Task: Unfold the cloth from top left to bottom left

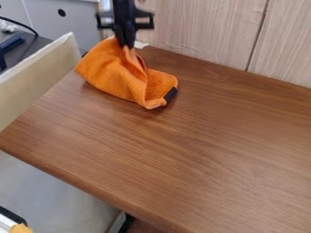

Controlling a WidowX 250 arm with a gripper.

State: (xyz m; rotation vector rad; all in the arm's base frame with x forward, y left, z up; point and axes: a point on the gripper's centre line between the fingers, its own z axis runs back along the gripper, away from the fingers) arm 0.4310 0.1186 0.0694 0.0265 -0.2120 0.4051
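Observation:
The orange cloth (118,75) lies bunched at the upper left of the brown wooden table (188,159), near the back wall. Its upper part is pulled up into a peak, with folds running down to a lower right corner that bears a black tag. My gripper (126,44) hangs at the top of the view, pointing down, shut on the raised part of the cloth. The cloth's left and lower right parts rest on the table.
A pale upright board (39,79) borders the table's left side. Behind the table stands a light wood-grain wall (200,32). The table's front edge slants from the left down to the bottom middle. Dark items and a cable lie beyond the board.

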